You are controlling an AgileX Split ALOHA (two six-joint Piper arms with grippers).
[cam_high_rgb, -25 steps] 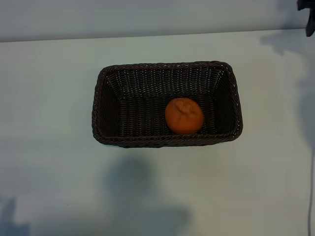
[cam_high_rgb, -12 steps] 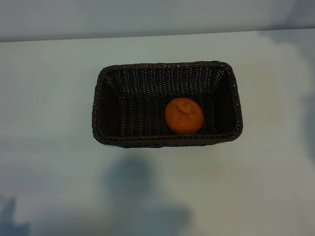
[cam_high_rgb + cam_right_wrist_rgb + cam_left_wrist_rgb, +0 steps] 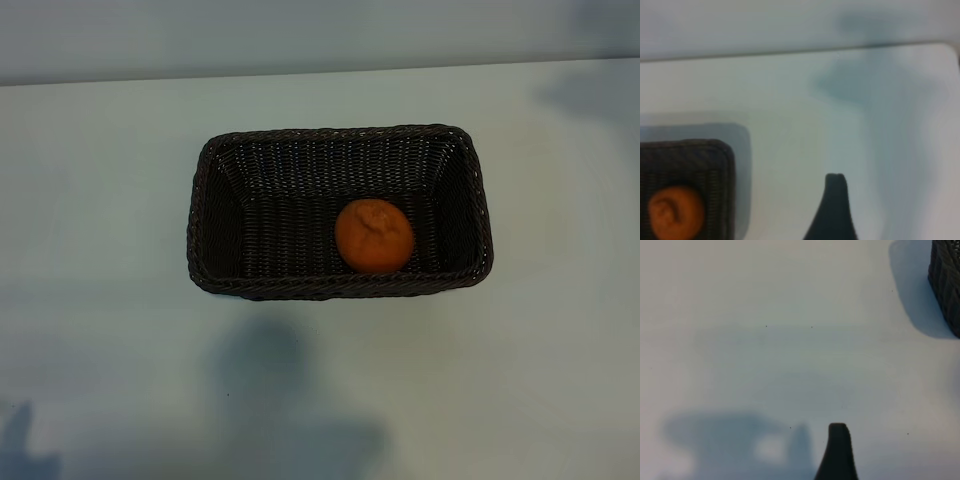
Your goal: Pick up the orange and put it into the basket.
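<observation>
Pale table (image 3: pixel 100 200) first, then basket (image 3: pixel 340 212) mid-table, orange (image 3: pixel 374 235) resting inside it, toward its right end. Task looks done. Right gripper (image 3: pixel 832 210) empty, jaws apart, off the basket; I'd retract clear. Left gripper (image 3: pixel 837 455) parked, jaws apart too.

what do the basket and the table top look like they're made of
The dark-brown rectangular woven basket looks like wicker or a plastic imitation: fine crossing strands on the walls and floor, a braided rim, faint sheen. The pictures cannot tell which. The pale table top looks like a smooth matte laminate or painted board: even colour, no grain, soft shadows, no sharp reflections.
</observation>
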